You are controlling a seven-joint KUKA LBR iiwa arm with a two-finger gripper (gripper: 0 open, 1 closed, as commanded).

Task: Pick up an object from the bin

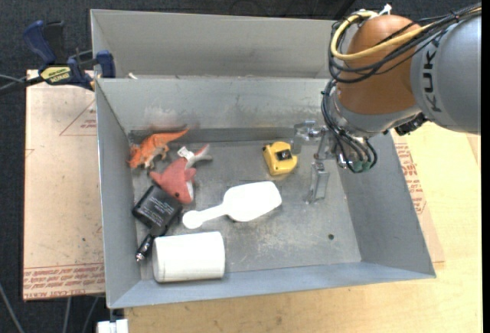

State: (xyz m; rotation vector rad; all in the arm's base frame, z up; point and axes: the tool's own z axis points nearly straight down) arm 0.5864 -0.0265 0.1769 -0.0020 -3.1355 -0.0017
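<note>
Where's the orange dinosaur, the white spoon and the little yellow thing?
orange dinosaur (155, 148): camera view, on its body.
white spoon (251, 201): camera view, on its wide scoop.
little yellow thing (279, 158): camera view, on its middle.

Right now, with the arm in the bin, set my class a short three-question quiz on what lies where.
1. Fill in: the dinosaur at the bin's back left is coloured ___.
2. Which lies nearest the bin's front-left corner? A) dinosaur B) roll C) scoop
3. True or false: in the camera view, the tape measure lies left of the gripper.
Key: 1 orange; 2 B; 3 true.
</note>
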